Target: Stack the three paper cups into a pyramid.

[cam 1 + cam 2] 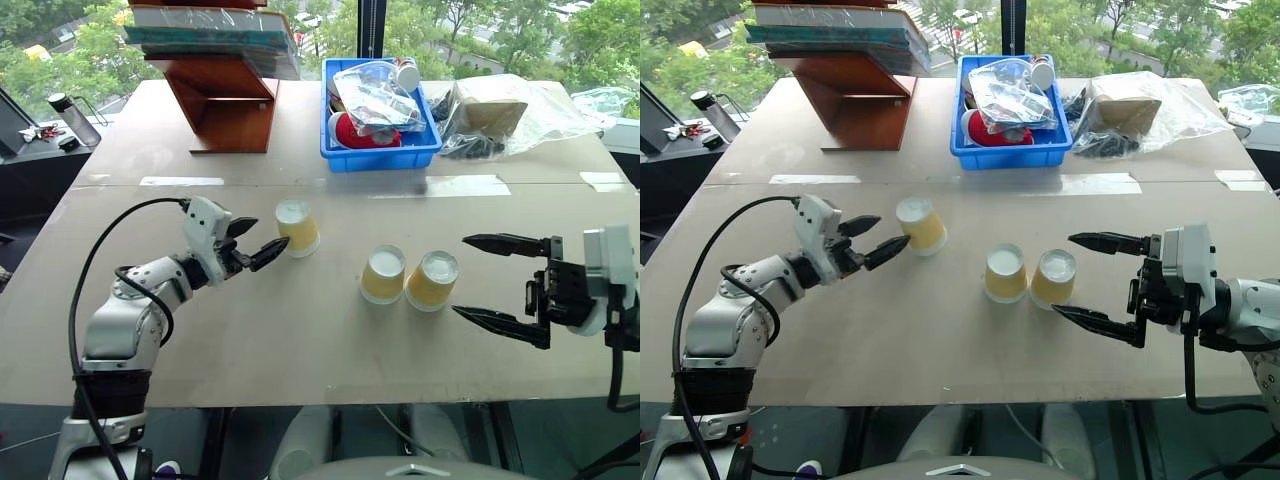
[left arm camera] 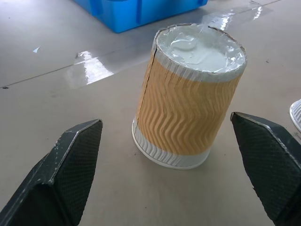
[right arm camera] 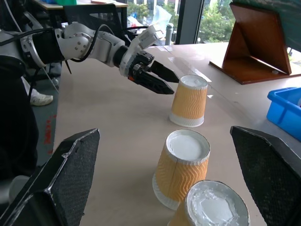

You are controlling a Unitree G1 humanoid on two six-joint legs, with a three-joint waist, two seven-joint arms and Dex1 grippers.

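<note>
Base row looks done: two paper cups, the middle cup (image 1: 383,274) and the right-hand cup (image 1: 432,280), stand upside down and touching side by side on the brown table (image 1: 250,330), white bases up. The third cup (image 1: 297,228) stands apart to the left of the pair, also inverted, not yet lifted (so no top tier yet).

Left gripper (image 1: 255,243) sits just beside the third cup, jaws wide, nothing held. The wrist view shows the cup standing between the two black fingers (image 2: 70,160), with clear gaps either side, no contact.

Right gripper (image 1: 492,280) hangs just right of the base pair, jaws spread wide and empty, one finger above, one below in the head view; not touching the right-hand cup as far as I can tell.

Judged progress: roughly two thirds in. Left to do: close on the third cup, lift it, carry it over and set it down across the seam of the two base cups.

Clutter at the far edge (blue bin (image 1: 380,155), wooden stand (image 1: 225,105), plastic bag (image 1: 510,115)) is well apart from the work.
</note>
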